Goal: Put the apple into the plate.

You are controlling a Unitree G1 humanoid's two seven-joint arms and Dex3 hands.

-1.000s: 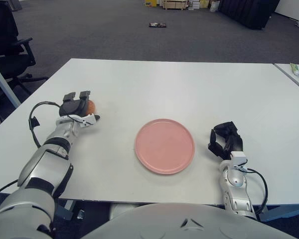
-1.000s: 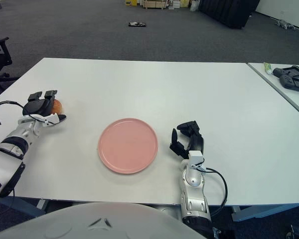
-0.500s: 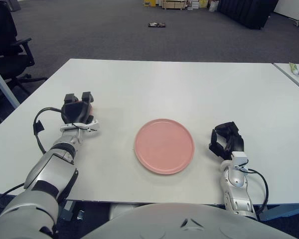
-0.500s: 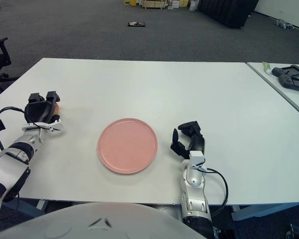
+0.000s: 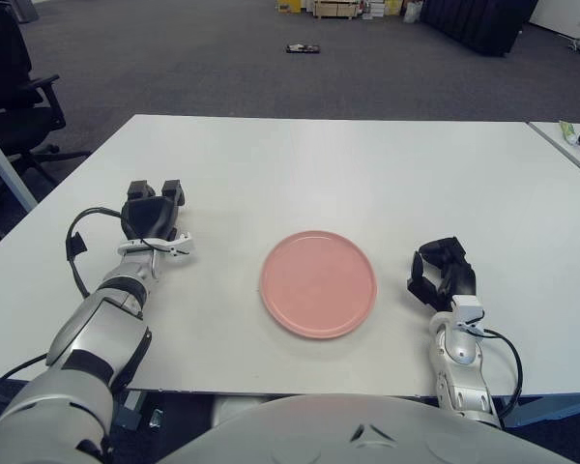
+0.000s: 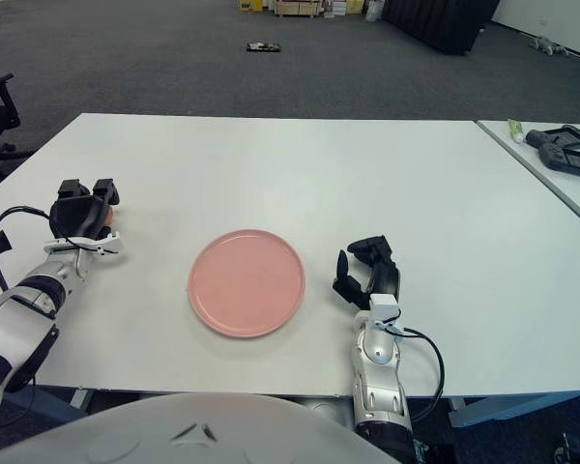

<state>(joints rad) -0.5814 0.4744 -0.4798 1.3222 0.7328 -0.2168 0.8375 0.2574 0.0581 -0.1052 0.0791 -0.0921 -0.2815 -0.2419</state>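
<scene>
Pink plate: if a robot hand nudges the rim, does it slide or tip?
Probably slides: the plate lies flat on the smooth white table. Tipping seems unlikely, since it is wide and shallow. It looks rigid, and the low rim may be hard to pinch.

A broad white rectangular table fills the middle of the scene. Off to the right, a second white table stands just beside it — carrying a dark grey handheld controller and a small green-and-white tube. Grey carpet floor beyond, a black office chair at far left, a small dark object lying out on the carpet — cardboard boxes at the back.
</scene>
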